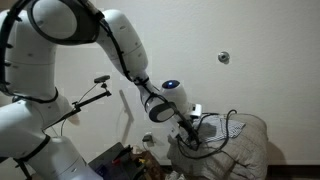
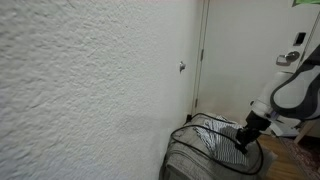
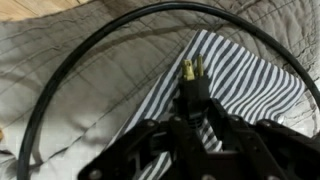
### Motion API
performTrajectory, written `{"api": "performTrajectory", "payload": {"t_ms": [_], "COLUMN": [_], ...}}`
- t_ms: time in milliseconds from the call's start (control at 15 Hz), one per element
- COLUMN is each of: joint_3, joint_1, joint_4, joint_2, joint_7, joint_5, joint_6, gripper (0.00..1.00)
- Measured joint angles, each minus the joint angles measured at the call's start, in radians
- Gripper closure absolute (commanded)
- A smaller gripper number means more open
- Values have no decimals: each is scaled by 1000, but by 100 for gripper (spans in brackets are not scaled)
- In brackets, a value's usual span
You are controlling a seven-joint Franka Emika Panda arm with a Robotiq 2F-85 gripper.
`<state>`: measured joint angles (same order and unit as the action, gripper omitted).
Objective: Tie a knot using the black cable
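Note:
The black cable (image 3: 60,75) sweeps in a wide arc over a grey quilted cover and a black-and-white striped cloth (image 3: 250,80). Its plug end (image 3: 190,85), with brass prongs pointing away, sits between the fingers of my gripper (image 3: 192,112), which closes on the plug body. In both exterior views the gripper (image 1: 190,128) (image 2: 243,137) reaches down onto the covered heap, with thin loops of the cable (image 1: 228,125) (image 2: 205,135) lying beside it.
The grey quilted heap (image 1: 245,150) fills the lower right. A stiff black rod with a small camera on its end stands to the left by the arm's base. A white wall (image 2: 90,90) and a door (image 2: 235,50) close the space behind.

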<state>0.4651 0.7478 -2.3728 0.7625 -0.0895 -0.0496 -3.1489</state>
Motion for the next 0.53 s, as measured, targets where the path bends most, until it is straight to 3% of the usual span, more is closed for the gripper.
{"api": "performTrajectory", "payload": {"t_ms": [533], "joint_3": [41], "joint_1": [59], "joint_4": [-9], "joint_2": [1], "joint_7": [-11], "joint_5": [-1], "joint_6": [-4], "gripper": [92]}}
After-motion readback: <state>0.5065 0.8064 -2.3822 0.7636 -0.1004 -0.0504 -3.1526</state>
